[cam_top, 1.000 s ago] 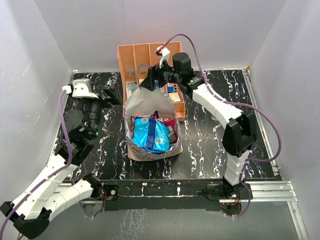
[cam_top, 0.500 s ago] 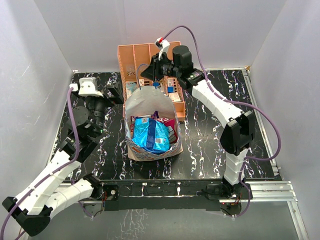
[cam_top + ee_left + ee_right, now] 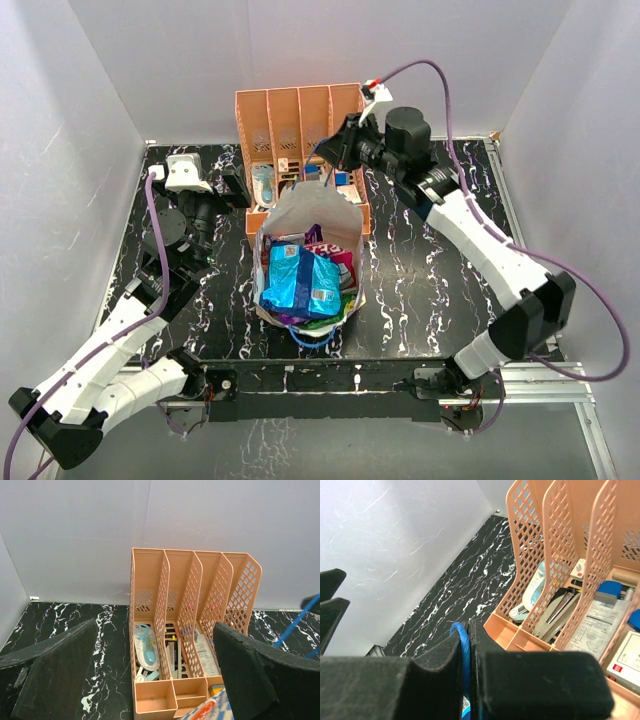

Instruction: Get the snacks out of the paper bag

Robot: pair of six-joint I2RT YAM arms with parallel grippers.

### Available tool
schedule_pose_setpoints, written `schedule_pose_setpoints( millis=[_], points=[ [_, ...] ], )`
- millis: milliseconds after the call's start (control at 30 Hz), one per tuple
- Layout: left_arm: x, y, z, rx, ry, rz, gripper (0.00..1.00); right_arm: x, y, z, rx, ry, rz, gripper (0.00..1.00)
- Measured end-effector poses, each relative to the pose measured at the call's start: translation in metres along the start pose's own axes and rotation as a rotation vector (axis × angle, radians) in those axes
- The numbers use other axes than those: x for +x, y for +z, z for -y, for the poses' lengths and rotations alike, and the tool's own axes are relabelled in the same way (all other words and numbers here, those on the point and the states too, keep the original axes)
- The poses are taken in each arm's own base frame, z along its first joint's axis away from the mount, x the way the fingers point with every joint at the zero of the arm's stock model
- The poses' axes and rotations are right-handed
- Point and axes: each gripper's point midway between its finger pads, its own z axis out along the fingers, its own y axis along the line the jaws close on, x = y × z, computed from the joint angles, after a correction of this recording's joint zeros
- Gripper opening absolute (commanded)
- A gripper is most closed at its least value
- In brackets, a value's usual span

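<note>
The black white-veined marble-look table (image 3: 420, 275) carries a tall orange slotted plastic organizer (image 3: 285, 115) at the back and a white patterned paper bag (image 3: 310, 205) just before it, perhaps touching.

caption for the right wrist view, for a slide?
Right gripper shut on the blue cord handle, orange organizer beyond.

Spread fingers (image 3: 55, 675) frame orange organizer (image 3: 192, 630); blue cord (image 3: 295, 625) at right edge.
</note>
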Motion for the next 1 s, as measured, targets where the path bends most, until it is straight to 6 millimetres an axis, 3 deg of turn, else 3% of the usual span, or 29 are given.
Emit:
schedule_pose_setpoints(
  millis=[233,1000],
  points=[
    [0.000,0.000,0.000,0.000,-0.001,0.000,0.98,-0.007,-0.039,0.001,0.090,0.031,0.071,0.07],
    [0.007,0.003,0.005,0.008,-0.011,-0.017,0.98,-0.030,-0.150,0.039,0.511,0.058,0.211,0.08]
  ],
)
